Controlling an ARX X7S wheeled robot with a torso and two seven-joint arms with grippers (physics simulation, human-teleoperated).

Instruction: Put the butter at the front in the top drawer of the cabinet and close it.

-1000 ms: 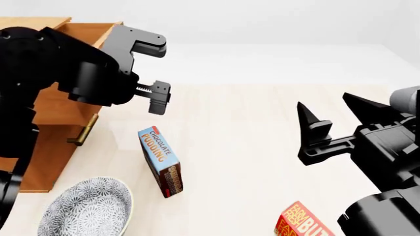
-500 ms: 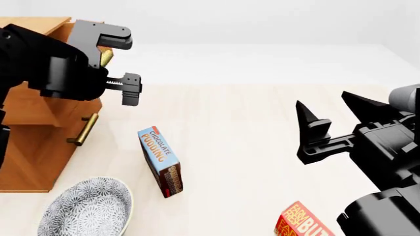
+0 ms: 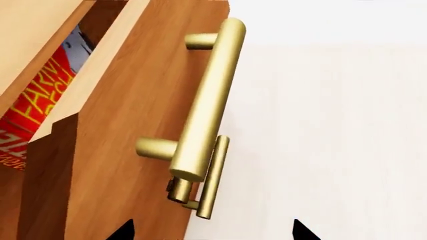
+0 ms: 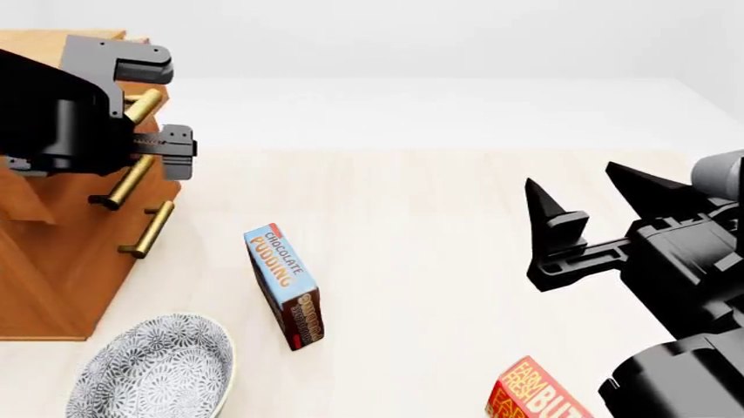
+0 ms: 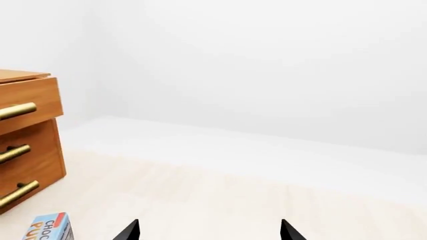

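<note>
The cabinet (image 4: 58, 261) stands at the left. Its top drawer (image 3: 133, 100) is open by a narrow gap. A red-orange butter box (image 3: 40, 100) lies inside it. My left gripper (image 4: 157, 104) is open, with its jaws either side of the drawer's brass handle (image 3: 207, 100) and nothing gripped. In the right wrist view the top drawer front (image 5: 33, 92) sticks out slightly past the lower ones. My right gripper (image 4: 576, 178) is open and empty above the floor at the right. A second butter box (image 4: 535, 392) lies at the bottom right, partly hidden by the right arm.
A blue-and-brown chocolate pudding box (image 4: 285, 283) lies in the middle of the floor. It also shows in the right wrist view (image 5: 50, 227). A patterned bowl (image 4: 152, 366) sits at the front left. The lower drawer handles (image 4: 145, 228) stick out from the cabinet front.
My left gripper has moved left toward the cabinet. The top drawer has slid from wide open to nearly shut. The right arm has not moved.
</note>
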